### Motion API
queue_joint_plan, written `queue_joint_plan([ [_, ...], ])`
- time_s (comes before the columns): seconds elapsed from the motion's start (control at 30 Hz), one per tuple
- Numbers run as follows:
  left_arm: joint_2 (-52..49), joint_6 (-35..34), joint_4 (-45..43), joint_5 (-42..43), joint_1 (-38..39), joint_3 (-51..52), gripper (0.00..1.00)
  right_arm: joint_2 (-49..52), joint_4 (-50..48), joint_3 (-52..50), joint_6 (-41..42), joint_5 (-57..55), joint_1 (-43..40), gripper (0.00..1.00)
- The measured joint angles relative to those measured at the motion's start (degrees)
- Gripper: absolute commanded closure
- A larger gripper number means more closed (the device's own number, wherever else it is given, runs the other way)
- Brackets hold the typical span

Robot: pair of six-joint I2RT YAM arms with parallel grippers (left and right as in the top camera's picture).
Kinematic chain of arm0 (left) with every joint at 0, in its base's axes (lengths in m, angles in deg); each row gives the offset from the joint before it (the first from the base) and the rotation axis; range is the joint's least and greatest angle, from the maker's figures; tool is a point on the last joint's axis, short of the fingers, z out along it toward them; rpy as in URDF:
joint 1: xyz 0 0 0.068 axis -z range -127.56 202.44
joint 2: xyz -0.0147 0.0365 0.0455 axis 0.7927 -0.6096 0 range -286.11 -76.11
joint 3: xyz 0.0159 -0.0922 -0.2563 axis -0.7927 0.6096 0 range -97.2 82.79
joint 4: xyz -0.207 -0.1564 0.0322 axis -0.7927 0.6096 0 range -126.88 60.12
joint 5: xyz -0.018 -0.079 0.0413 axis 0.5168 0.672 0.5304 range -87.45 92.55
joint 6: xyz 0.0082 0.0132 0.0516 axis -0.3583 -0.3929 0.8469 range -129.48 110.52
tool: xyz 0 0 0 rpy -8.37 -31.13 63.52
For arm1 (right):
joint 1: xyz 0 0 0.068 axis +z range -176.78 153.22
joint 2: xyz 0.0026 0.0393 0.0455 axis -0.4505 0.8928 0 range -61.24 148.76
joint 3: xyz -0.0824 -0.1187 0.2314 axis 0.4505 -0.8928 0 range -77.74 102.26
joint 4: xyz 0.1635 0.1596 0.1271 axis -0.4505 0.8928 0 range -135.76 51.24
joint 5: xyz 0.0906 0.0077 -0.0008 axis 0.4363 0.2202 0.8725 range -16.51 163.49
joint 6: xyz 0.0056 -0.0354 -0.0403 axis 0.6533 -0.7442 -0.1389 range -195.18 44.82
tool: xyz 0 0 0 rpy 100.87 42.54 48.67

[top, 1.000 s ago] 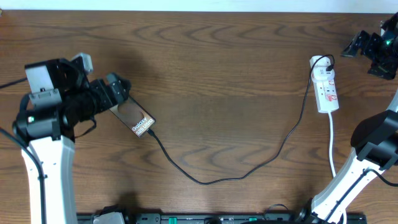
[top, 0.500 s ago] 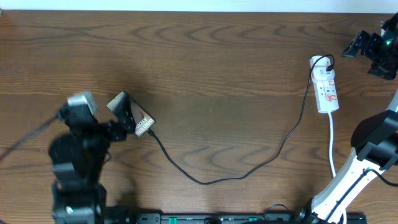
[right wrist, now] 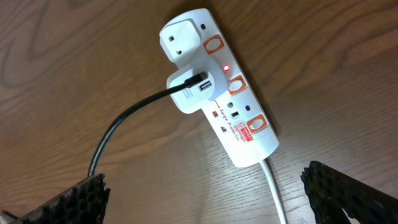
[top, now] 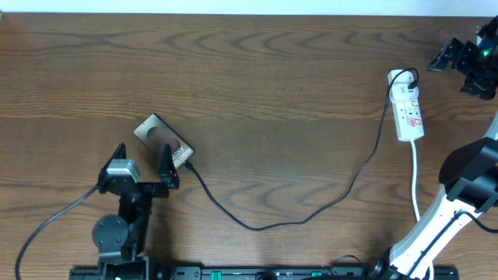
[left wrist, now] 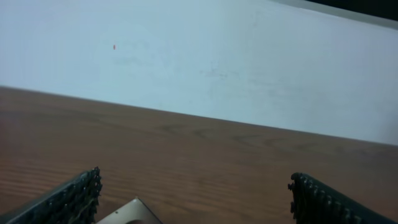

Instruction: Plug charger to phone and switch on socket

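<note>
The phone (top: 162, 141) lies flat on the table at the left, lettering up. The charger cable (top: 311, 214) runs from the phone's lower right end in a long loop to a white adapter (right wrist: 193, 90) in the socket (top: 408, 109). A small red light (right wrist: 225, 66) glows on the socket (right wrist: 230, 118). My left gripper (top: 142, 161) is open and empty, just in front of the phone. One phone corner (left wrist: 134, 213) shows between its fingers (left wrist: 74, 199). My right gripper (top: 459, 62) is open and empty, raised to the right of the socket.
The socket's white cord (top: 415, 183) runs toward the front edge near my right arm's base (top: 436, 225). A pale wall (left wrist: 199, 56) stands behind the table's far edge. A black rail (top: 257, 272) lines the front edge.
My left arm has swung back from the phone toward the front edge and now points at it from the front. The phone lies free with the cable at its end. The right arm has not moved.
</note>
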Motion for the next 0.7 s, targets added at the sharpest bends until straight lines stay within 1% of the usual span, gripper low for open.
queue_joint_plan([
  [0.13,4.9,2.7,0.4,0.0,0.0,3.1,0.04,0.0,0.0,0.0,0.0,0.0,0.0,0.01],
  [0.27,9.0,4.7,6.0,0.0,0.0,4.9,0.04,0.0,0.0,0.0,0.0,0.0,0.0,0.01],
  [0.43,9.8,6.6,11.0,-0.6,0.0,4.8,0.05,0.0,0.0,0.0,0.0,0.1,0.0,0.01],
  [0.7,9.8,7.3,11.8,-1.8,0.0,4.6,0.05,0.0,0.0,0.0,0.0,0.0,0.0,0.01],
])
